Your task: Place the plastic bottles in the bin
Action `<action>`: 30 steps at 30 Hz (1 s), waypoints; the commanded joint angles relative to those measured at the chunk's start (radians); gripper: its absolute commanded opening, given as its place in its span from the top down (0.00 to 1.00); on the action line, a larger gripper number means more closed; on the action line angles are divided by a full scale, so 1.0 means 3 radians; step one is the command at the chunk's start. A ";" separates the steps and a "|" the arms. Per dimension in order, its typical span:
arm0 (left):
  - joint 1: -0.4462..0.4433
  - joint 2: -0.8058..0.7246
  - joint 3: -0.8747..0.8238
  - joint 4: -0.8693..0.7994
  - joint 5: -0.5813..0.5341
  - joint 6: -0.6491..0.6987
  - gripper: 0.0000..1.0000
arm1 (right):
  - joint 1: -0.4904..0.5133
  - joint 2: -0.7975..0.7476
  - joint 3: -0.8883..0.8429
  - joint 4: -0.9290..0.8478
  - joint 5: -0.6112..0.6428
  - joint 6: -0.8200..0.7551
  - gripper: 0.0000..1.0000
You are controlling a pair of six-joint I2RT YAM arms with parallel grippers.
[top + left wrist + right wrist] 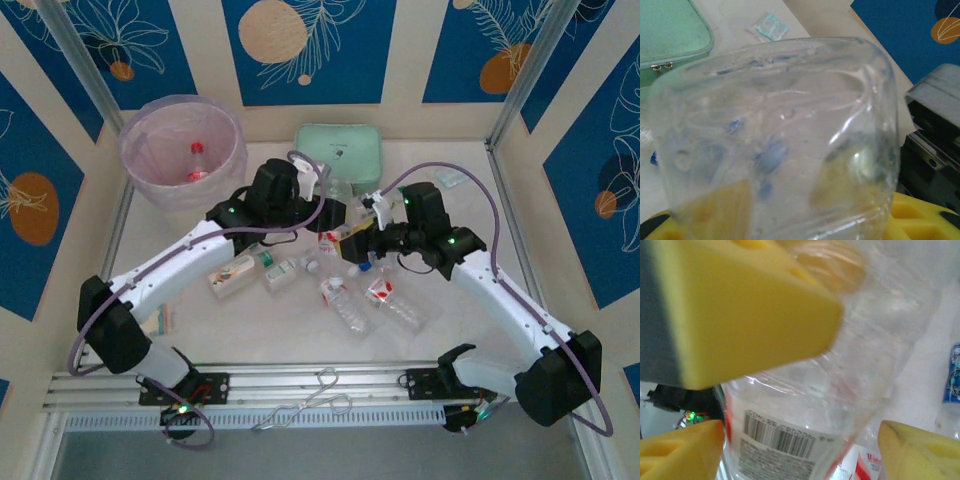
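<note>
Mid-surface, both arms meet over a clear bottle (780, 125).

Left wrist view: the bottle crowds the lens, with yellow pads (920, 220) hugging its base. The left jaws are pinching it. A mint case (670, 35) and a small packet (770, 26) lie behind.

Right wrist view adds a barcode label (780, 440) on clear plastic. The right jaws are spread wide either side of it.

From above: the bin (135, 150), far left, holds one red-capped bottle (197, 162). More bottles (345, 305) lie loose between the arms.

— Bottle (780, 125) finish?
— Clear plastic, glossy, creased. Label (775, 445): smooth, printed.
— Your pads (680, 450)?
— Mine are matt yellow, moulded plastic. Case (670, 35): mint woven cloth, metal zip pulls (662, 66).
</note>
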 commanded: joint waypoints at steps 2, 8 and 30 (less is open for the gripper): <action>0.0009 0.0087 0.0334 -0.0135 -0.0057 0.0196 0.58 | -0.0074 -0.0161 -0.0005 -0.0332 0.0233 -0.0100 0.03; 0.0185 0.0255 0.0867 -0.0453 -0.0111 0.0450 0.60 | -0.0297 -0.0555 -0.0084 -0.0548 0.0686 0.0175 0.01; 0.1808 0.0204 0.2559 -0.1339 -0.0568 0.0935 0.85 | -0.1041 -0.0773 0.0130 -0.1392 0.1283 0.0566 0.01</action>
